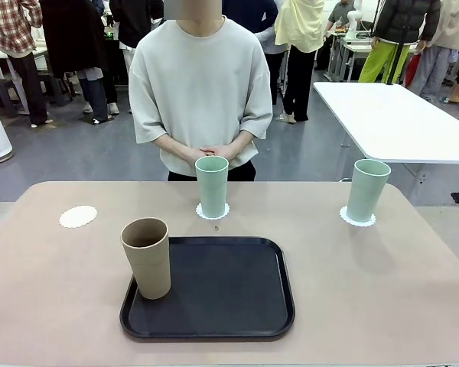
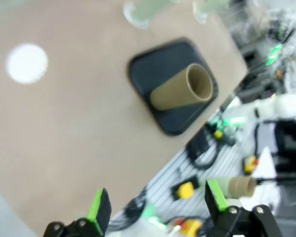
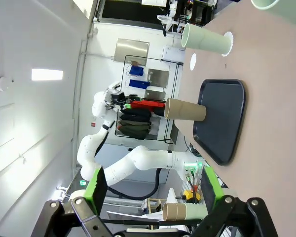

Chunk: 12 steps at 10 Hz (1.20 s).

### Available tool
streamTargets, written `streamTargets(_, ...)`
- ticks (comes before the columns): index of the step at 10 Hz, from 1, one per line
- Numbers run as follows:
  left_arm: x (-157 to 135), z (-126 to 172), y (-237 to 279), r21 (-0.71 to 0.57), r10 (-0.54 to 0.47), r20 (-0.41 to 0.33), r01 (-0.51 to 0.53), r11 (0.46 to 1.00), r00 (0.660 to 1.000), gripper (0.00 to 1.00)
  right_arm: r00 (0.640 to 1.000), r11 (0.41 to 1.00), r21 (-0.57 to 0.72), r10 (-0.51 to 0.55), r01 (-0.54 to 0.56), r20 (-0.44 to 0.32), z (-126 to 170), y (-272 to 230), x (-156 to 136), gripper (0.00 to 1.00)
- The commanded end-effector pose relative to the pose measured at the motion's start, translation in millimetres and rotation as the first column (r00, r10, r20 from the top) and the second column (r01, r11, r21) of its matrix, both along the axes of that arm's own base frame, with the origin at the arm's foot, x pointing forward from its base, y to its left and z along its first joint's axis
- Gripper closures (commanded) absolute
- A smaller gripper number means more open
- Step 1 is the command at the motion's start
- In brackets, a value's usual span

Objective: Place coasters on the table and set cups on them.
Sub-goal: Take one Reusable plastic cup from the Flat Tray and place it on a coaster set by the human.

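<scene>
With the left gripper (image 2: 158, 202) and right gripper (image 3: 155, 187) both spread wide and empty, the brown cup (image 1: 146, 256), standing upright seemingly right at the tray's (image 1: 222, 298) left rim, wants a mid-height grasp, a straight lift and centring on the bare coaster (image 1: 78, 216) far left.

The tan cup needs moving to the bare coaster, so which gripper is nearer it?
Likely left. The left gripper hovers high, off the tray side where the tan cup stands; the right gripper views it from across the tray, farther off.
</scene>
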<state>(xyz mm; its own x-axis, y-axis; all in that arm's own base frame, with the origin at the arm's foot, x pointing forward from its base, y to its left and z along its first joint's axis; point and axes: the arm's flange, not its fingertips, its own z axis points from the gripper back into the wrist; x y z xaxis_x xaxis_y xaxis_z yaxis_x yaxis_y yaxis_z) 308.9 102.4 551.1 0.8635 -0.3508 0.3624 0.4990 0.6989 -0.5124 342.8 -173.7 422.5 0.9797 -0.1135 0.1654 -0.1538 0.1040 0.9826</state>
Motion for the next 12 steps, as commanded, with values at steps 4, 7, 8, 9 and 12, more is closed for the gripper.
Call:
streamTargets(4, -10, 53, -115, 0.512, -0.479, 0.333, 0.271, 0.815, 0.812, 0.00, 1.000, 1.000, 0.011, 0.002, -0.002, 0.008, 0, 0, -1, 0.00)
streamTargets(7, -10, 14, -172, 0.713, -0.623, 0.258, 0.289, 0.639, 0.739, 0.00, 1.000, 1.000, 0.011, 0.002, -0.002, 0.008, 0, 0, -1, 0.00)
streamTargets(8, -5, 3, -181, 0.738, -0.651, 0.224, 0.310, 0.600, 0.725, 0.00, 1.000, 1.000, 0.011, 0.002, -0.002, 0.008, 0, 0, -1, 0.00)
streamTargets(9, 0, -4, -186, 0.717, -0.657, 0.191, 0.353, 0.601, 0.730, 0.00, 1.000, 1.000, 0.011, 0.002, -0.002, 0.008, 0, 0, -1, 0.00)
streamTargets(12, -8, -1, -188, 0.725, -0.675, 0.216, 0.347, 0.595, 0.706, 0.00, 1.000, 1.000, 0.011, 0.002, -0.002, 0.008, 0, 0, -1, 0.00)
